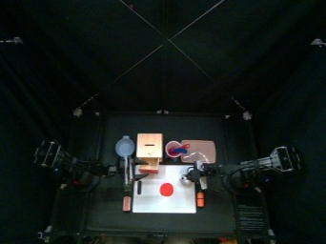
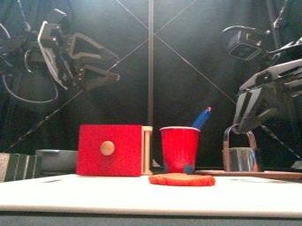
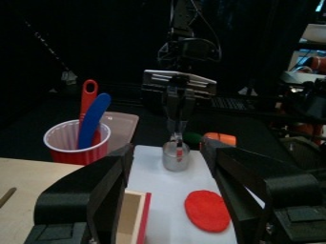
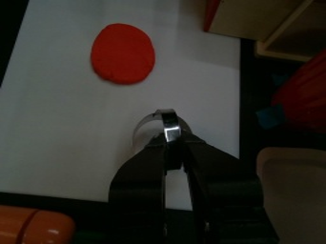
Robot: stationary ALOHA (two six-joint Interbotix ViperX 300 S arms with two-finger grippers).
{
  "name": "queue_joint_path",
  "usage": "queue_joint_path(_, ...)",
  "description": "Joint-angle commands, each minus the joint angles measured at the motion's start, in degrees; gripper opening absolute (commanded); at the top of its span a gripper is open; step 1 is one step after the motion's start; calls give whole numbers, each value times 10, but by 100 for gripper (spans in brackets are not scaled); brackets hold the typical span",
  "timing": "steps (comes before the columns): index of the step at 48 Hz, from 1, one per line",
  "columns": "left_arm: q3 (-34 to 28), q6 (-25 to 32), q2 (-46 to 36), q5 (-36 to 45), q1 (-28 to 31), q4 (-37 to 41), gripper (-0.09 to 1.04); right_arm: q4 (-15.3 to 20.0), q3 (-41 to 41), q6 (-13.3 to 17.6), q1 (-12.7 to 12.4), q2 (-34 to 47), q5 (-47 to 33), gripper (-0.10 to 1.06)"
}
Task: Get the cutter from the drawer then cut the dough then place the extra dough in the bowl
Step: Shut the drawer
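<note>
You had the right gripper point(image 4: 167, 133) clenched on the wire handle of the cutter point(image 2: 239, 159), with both jaws pinched together on the wire. The cutter hung upright over the right part of the white cutting board point(image 1: 151, 202). It was right of the red dough point(image 2: 182, 179) and apart from it. I couldn't tell whether its rim touched the board or sat just above. The dough lay flat near the board's middle as a whole disc with no cut mark visible. Your left gripper point(image 3: 174, 162) was released, with its jaws spread wide and nothing between them, up over the table's left side and pointed at the cutter. The wooden box point(image 2: 109, 150) stood behind the board with its red drawer front facing forward. The blue-grey bowl point(image 2: 53, 160) sat to the left of the box. The red cup point(image 2: 179, 148) stood to the right of the box, with the blue knife point(image 3: 95, 114) and the red knife point(image 3: 86, 97) upright in it. The pink tray point(image 1: 204, 151) lay just right of the cup. An orange toy point(image 3: 219, 139) sat near the board's front right edge, clear of the cutter.
</note>
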Motion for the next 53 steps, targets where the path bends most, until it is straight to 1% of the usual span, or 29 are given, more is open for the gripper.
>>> queue_joint_path(1, -11, 0, -2, -2, 2, -3, 93, 5, -11, 1, 4, -4, -7, 49)
queue_joint_path(19, -10, 0, -2, -2, 2, -6, 93, 37, -9, 1, 5, -4, -7, 69)
queue_joint_path(24, -10, 0, -2, -2, 2, -8, 93, 40, -9, 1, 7, -4, -7, 72)
queue_joint_path(30, -10, 0, -2, -2, 3, -9, 93, 40, -11, 1, 10, -4, -7, 73)
queue_joint_path(37, -12, 0, -2, -2, 4, -11, 93, 31, -18, -3, 13, -4, -10, 73)
queue_joint_path(46, -15, 2, 0, -2, 21, -34, 93, 5, -40, -4, 13, -4, -10, 73)
queue_joint_path(53, -30, 3, -1, -2, 58, -63, 93, -14, -64, -4, 14, -3, -22, 73)
